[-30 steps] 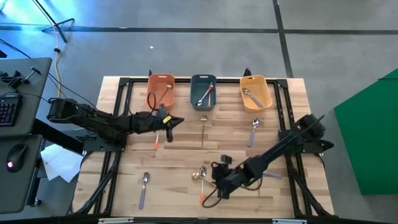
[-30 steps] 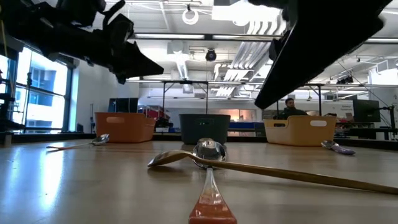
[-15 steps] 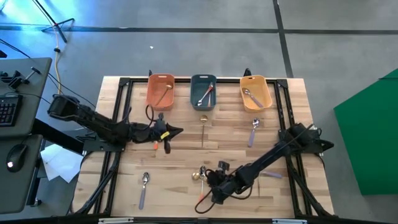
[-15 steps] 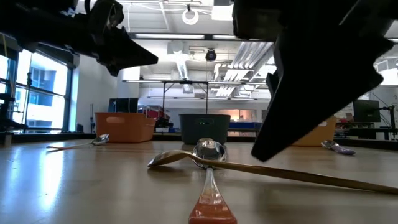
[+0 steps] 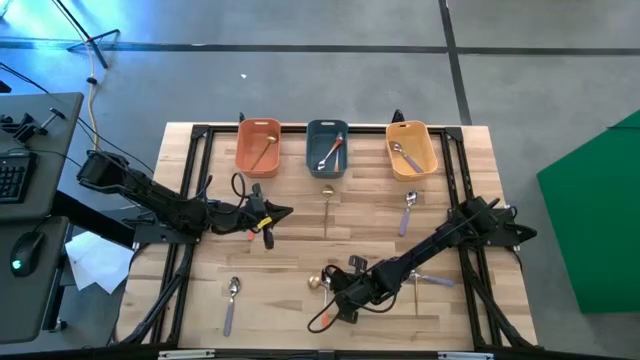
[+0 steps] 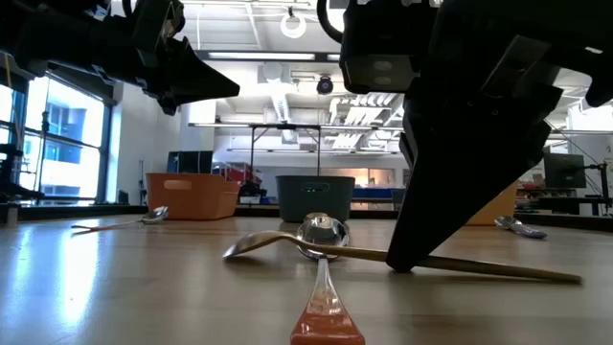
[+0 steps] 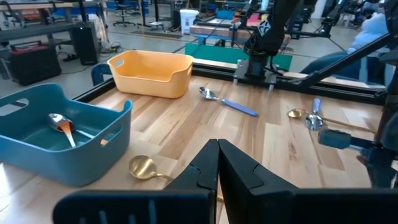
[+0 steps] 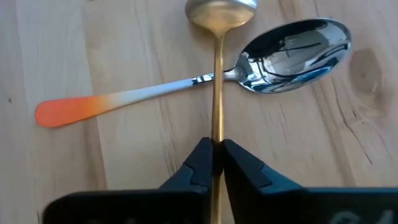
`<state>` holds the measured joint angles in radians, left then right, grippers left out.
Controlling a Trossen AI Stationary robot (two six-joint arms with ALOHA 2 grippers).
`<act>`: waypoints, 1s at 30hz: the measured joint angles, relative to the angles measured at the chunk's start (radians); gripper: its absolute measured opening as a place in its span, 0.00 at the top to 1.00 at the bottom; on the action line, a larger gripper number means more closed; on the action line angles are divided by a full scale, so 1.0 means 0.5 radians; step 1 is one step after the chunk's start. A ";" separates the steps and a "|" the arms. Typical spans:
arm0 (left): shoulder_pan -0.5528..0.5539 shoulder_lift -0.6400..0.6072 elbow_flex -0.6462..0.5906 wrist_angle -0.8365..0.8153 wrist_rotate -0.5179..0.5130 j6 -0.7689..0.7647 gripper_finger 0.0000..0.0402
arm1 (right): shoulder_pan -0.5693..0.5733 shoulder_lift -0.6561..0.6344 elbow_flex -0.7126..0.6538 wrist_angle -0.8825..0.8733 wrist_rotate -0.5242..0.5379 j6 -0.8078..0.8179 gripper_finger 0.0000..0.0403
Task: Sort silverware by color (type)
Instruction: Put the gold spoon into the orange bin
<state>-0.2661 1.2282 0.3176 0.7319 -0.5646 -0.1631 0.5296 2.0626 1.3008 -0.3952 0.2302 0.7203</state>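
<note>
A gold spoon point(image 8: 216, 74) lies on the table at the near middle, its neck crossing a silver spoon with an orange handle point(image 8: 124, 99). My right gripper point(image 5: 333, 292) has come down on it and is shut on its handle. My left gripper point(image 5: 287, 211) hovers shut and empty above the table's left middle, pointing roughly level toward the right. Below the left arm lies another orange-handled spoon point(image 5: 250, 234). More spoons lie loose: a gold one point(image 5: 327, 205) and purple-handled ones point(image 5: 408, 210), point(image 5: 231, 303), point(image 5: 436, 281). My right gripper pinches the gold spoon's handle point(image 8: 217, 127) between its two fingers, partway along its length. The fingers slant down from above and from the table's right, one on each side of the thin handle. The spoon stays on the table, its free end point(image 6: 565, 278) sticking out behind the fingers.
Three trays stand in a row at the far edge: orange point(image 5: 243, 150) holding a gold spoon, blue point(image 5: 312, 150) holding an orange-handled spoon, yellow point(image 5: 428, 150) holding a purple-handled spoon. A black frame point(image 5: 190, 170) borders the wooden table.
My right gripper has sunk straight down onto the gold spoon and shut on its handle. My left gripper, still shut, has swung a little toward the table's near edge.
</note>
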 joint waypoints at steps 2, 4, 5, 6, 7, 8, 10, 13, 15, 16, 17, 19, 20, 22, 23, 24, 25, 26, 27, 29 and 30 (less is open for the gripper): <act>0.001 0.000 0.000 0.000 -0.011 0.000 1.00 | -0.015 0.000 -0.001 0.002 -0.030 -0.073 0.98; 0.001 0.000 0.000 0.006 -0.012 0.017 1.00 | -0.030 -0.011 0.005 0.006 -0.058 -0.141 0.98; 0.001 0.000 0.000 0.015 -0.013 0.035 1.00 | -0.036 -0.017 0.009 0.005 -0.067 -0.177 0.98; 0.001 0.001 0.000 0.027 -0.028 0.063 1.00 | -0.041 -0.022 0.019 0.004 -0.069 -0.216 0.98; 0.001 0.001 0.000 0.043 -0.070 0.081 1.00 | -0.044 -0.031 0.026 0.005 -0.062 -0.268 0.99; 0.001 0.001 -0.001 0.064 -0.123 0.085 1.00 | -0.049 -0.041 0.032 -0.010 -0.041 -0.319 0.99; 0.011 0.001 -0.001 0.099 -0.222 0.105 1.00 | -0.066 -0.085 0.059 -0.024 -0.045 -0.396 0.99; 0.040 0.001 -0.001 0.187 -0.249 0.212 1.00 | -0.085 -0.222 0.082 0.009 -0.051 -0.490 0.99; 0.061 0.001 -0.001 0.222 -0.222 0.288 1.00 | -0.090 -0.307 0.081 -0.033 -0.033 -0.566 0.99; 0.073 0.001 -0.001 0.242 -0.198 0.321 1.00 | -0.091 -0.351 0.080 -0.083 0.011 -0.605 0.99; 0.085 0.001 -0.001 0.262 -0.172 0.344 1.00 | -0.094 -0.405 0.079 -0.135 0.060 -0.639 0.99; 0.125 0.001 -0.001 0.275 -0.080 0.374 1.00 | -0.110 -0.531 0.070 -0.254 0.191 -0.659 0.99; 0.144 0.001 -0.001 0.275 -0.022 0.383 1.00 | -0.123 -0.595 0.041 -0.270 0.268 -0.670 0.99; 0.190 0.001 -0.001 0.289 0.102 0.381 1.00 | -0.160 -0.711 -0.097 -0.147 0.332 -0.733 0.99; 0.212 0.001 -0.001 0.300 0.177 0.374 1.00 | -0.183 -0.764 -0.191 -0.004 0.329 -0.787 0.99; 0.235 0.001 -0.001 0.308 0.254 0.363 1.00 | -0.208 -0.816 -0.300 0.173 0.307 -0.839 0.99; 0.257 0.001 -0.001 0.320 0.327 0.341 1.00 | -0.240 -0.870 -0.419 0.375 0.263 -0.896 0.99; 0.277 0.001 -0.001 0.331 0.393 0.320 1.00 | -0.268 -0.916 -0.540 0.600 0.220 -0.960 0.99; 0.293 0.001 -0.001 0.342 0.452 0.292 1.00 | -0.302 -0.947 -0.658 0.831 0.175 -1.027 0.99; 0.317 0.013 -0.002 0.382 0.532 0.235 1.00 | -0.367 -0.992 -0.867 1.252 0.124 -1.169 0.99; 0.326 0.023 -0.002 0.398 0.545 0.207 0.99 | -0.404 -1.009 -0.958 1.458 0.107 -1.240 0.99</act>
<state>-0.1029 1.2397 0.3168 0.9307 -0.2919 -0.0597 0.3277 1.5580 0.8220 0.3336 0.2835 0.1000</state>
